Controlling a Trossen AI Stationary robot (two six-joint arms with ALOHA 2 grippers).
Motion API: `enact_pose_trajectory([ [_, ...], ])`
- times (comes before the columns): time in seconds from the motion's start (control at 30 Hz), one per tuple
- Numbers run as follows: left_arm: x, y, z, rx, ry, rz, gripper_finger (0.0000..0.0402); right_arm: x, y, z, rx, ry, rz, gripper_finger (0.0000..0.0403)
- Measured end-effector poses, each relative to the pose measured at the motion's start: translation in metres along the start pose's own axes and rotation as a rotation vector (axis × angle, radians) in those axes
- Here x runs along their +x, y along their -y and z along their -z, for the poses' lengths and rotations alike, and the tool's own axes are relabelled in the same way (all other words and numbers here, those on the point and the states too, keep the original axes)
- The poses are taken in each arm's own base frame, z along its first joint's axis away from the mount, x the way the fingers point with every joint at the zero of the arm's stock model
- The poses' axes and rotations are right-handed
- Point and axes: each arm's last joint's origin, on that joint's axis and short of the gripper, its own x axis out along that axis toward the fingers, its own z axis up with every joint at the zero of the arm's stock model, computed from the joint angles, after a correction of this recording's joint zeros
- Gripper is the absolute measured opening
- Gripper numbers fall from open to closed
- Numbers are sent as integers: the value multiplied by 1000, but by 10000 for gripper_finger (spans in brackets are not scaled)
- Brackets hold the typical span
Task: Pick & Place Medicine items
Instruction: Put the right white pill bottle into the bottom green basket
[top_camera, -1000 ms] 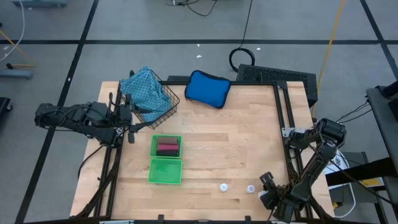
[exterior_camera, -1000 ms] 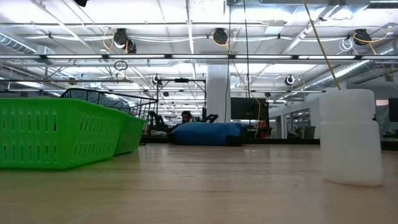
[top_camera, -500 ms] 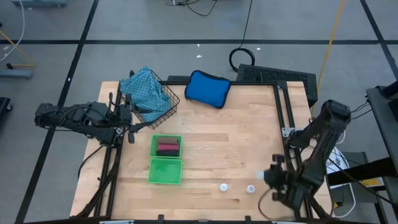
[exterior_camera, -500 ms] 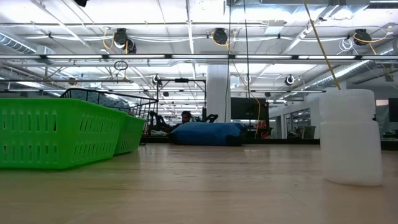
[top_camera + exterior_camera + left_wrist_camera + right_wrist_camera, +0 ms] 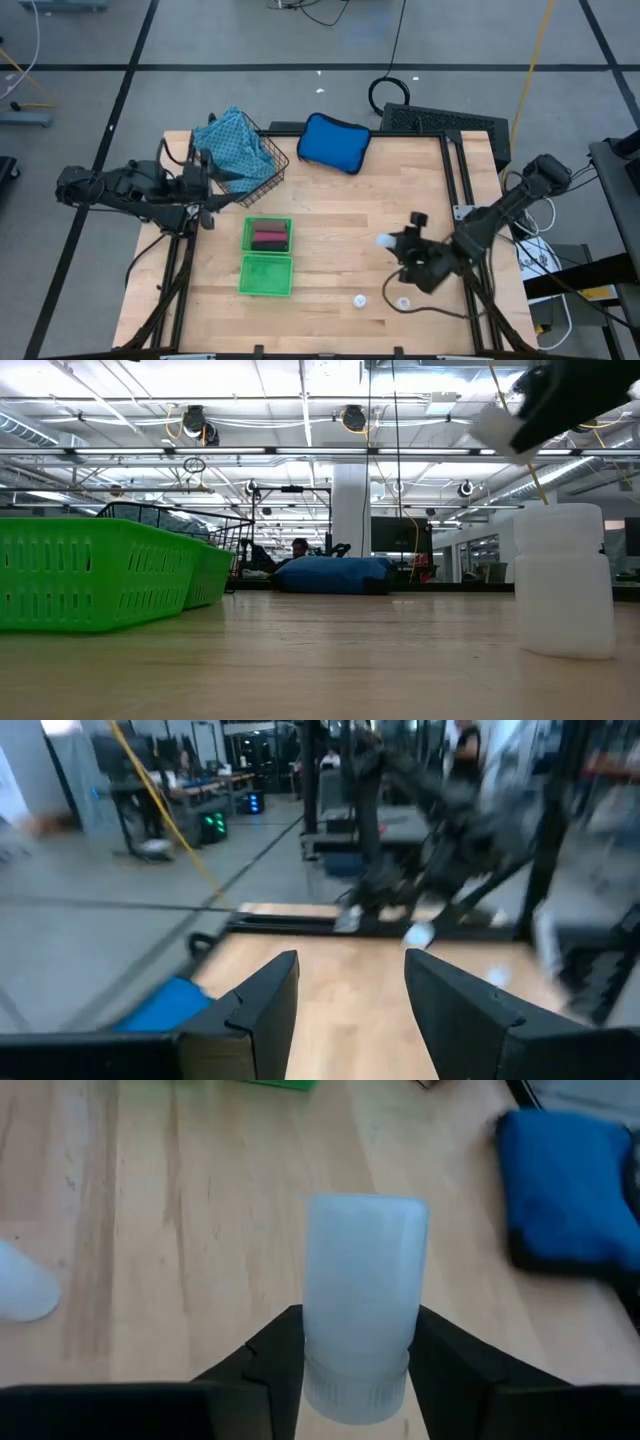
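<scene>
My right gripper (image 5: 398, 246) hangs over the table's right half, shut on a small white bottle (image 5: 365, 1295), which also shows in the high view as the white bottle (image 5: 383, 240). Two more white bottles (image 5: 359, 299) (image 5: 403, 303) stand on their bases near the near edge; one of these bottles (image 5: 560, 580) looms large in the low view. Dark and magenta oblong pieces (image 5: 267, 236) lie in the farther green basket (image 5: 247, 222). My left gripper (image 5: 350, 1005) is open at the table's left edge, holding nothing. My right gripper pinches the white bottle by its ribbed end (image 5: 352, 1388) between the two fingers (image 5: 455, 1355). The rest of the bottle sticks out past the fingertips, toward the table's left. It is lifted clear of the table.
A second green basket (image 5: 266, 276) sits nearer than the first. A wire basket with light-blue cloth (image 5: 238, 150) and a bright-blue pouch (image 5: 333, 141) lie along the far edge. Bare wood (image 5: 340, 220) spreads between the baskets and my right gripper.
My right arm has swung from the near right corner toward the far edge and the table's left, rising as it went and carrying the white bottle. The two bottles on the table have stayed put. My left gripper has barely moved.
</scene>
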Motion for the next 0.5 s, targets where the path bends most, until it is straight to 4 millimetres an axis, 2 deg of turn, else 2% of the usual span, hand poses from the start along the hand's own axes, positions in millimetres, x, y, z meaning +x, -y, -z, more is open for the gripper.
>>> enact_pose_trajectory([
  [0.1, 0, 0, -3, -103, 32, 5, 191, 18, 6, -10, -48, 36, -37, 146],
  [0.27, 7, 3, 3, -119, -25, 13, 191, 42, 20, -18, -143, 109, -32, 145],
  [0.37, 24, 8, 12, -202, -54, 9, 191, 52, 30, -22, -206, 133, 10, 139],
  [0.5, 64, 20, 25, -215, -49, 7, 191, 62, 42, -26, -255, 162, 66, 143],
])
